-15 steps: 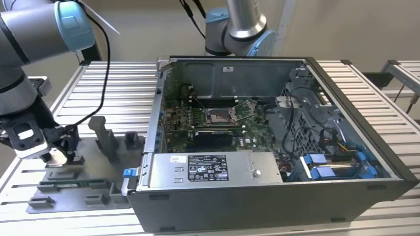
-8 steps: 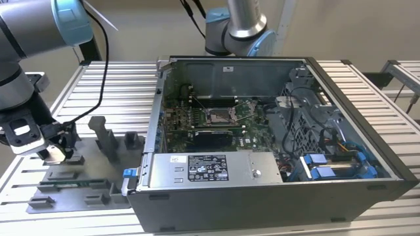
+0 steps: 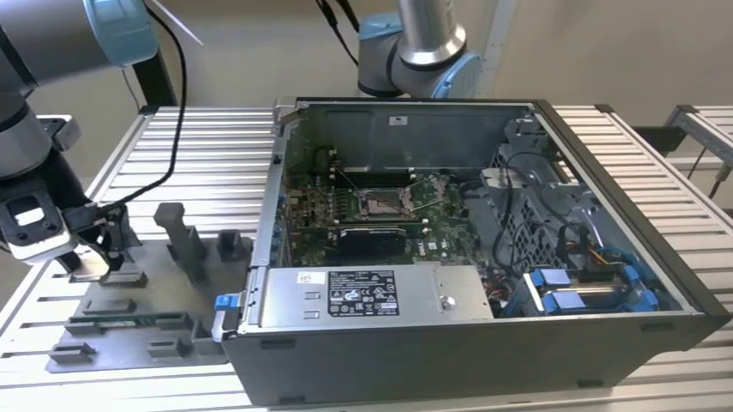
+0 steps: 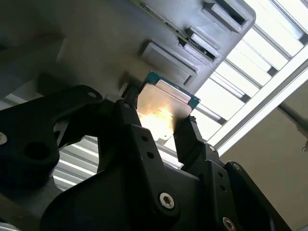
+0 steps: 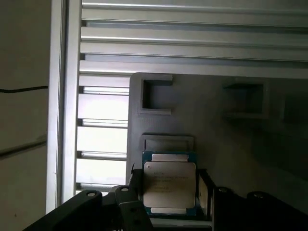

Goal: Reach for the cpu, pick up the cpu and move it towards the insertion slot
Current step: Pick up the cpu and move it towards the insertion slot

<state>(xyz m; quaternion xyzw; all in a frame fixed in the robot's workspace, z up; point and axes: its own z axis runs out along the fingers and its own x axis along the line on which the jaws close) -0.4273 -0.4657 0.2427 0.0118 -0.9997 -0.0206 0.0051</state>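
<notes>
In the exterior view the arm's black gripper [image 3: 98,256] hangs low over the flat grey plastic tray [image 3: 137,339] on the slatted metal tabletop [image 3: 206,146], at the exterior view's left. Its own body hides its load here. The square silver-framed insertion slot [image 3: 384,202] with its dark centre lies well apart, to the exterior view's right and farther back. It sits inside the open black computer case [image 3: 481,352], whose side wall stands between the two.

In the second wrist view the fingers [image 4: 126,108] are closed on two opposite edges of the small square cpu [image 4: 166,103], silvery-topped and green-rimmed. Glare washes out its face.

In the first wrist view the cpu [image 5: 169,185] sits clamped just beside a rectangular recess [image 5: 167,143] of the tray [image 5: 216,139]; whether it has cleared the tray I cannot tell
</notes>
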